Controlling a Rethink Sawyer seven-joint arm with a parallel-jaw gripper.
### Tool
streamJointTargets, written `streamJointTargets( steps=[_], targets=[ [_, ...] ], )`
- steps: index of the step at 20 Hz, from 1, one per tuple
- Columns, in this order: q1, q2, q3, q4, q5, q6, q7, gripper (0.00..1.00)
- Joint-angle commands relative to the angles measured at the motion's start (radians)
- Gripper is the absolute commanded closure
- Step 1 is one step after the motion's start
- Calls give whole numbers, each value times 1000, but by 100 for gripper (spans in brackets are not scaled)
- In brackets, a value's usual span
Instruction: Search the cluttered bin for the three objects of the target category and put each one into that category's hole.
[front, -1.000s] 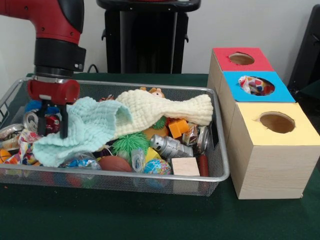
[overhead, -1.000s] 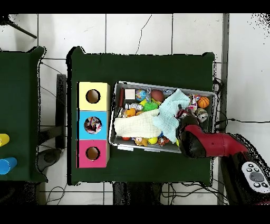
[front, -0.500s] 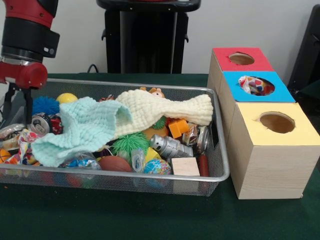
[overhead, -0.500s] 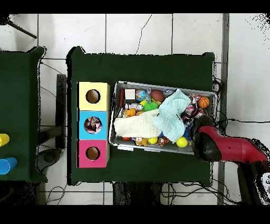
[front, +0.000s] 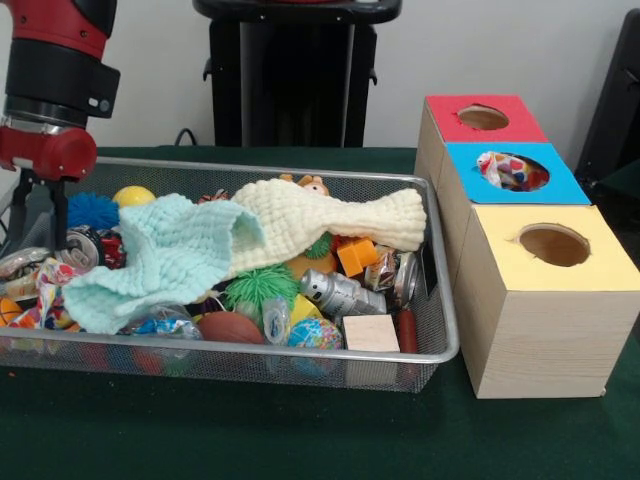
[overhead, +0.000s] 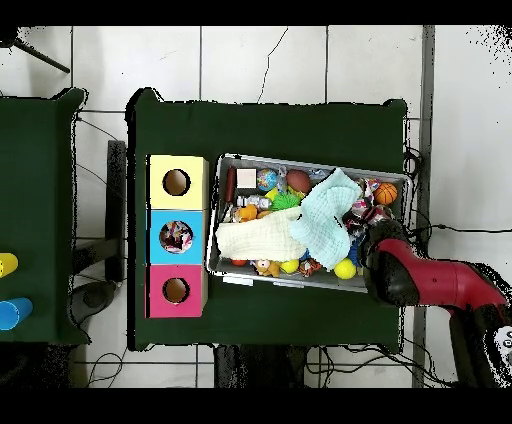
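The wire mesh bin (front: 440, 300) is full of toys and also shows in the overhead view (overhead: 214, 240). My gripper (front: 40, 238) hangs open and empty over the bin's left end, its fingers (front: 61, 215) just above a can. A polka-dot cloth piece (front: 50, 285) lies below it by the front left rim. Another polka-dot cloth (front: 508, 170) sits in the hole of the blue-topped box (front: 560, 185); it also shows in the overhead view (overhead: 177, 237). In the overhead view the arm's end (overhead: 388, 272) covers the gripper.
A mint knitted cloth (front: 165, 255) and a cream knitted cloth (front: 320, 220) drape over the clutter. A yellow ball (front: 133, 195) and a blue spiky ball (front: 92, 210) lie near the gripper. The red-topped box (front: 445, 120) and the yellow-topped box (front: 545, 320) flank the blue one.
The gripper has moved from the mint cloth's edge to the bin's left end and risen a little, uncovering the yellow ball and the blue spiky ball. The cloths lie as before.
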Motion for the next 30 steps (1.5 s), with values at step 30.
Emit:
streamJointTargets(
  steps=[30],
  targets=[
    [-38,178,135,-148,-51,62,-63,0]
  ],
)
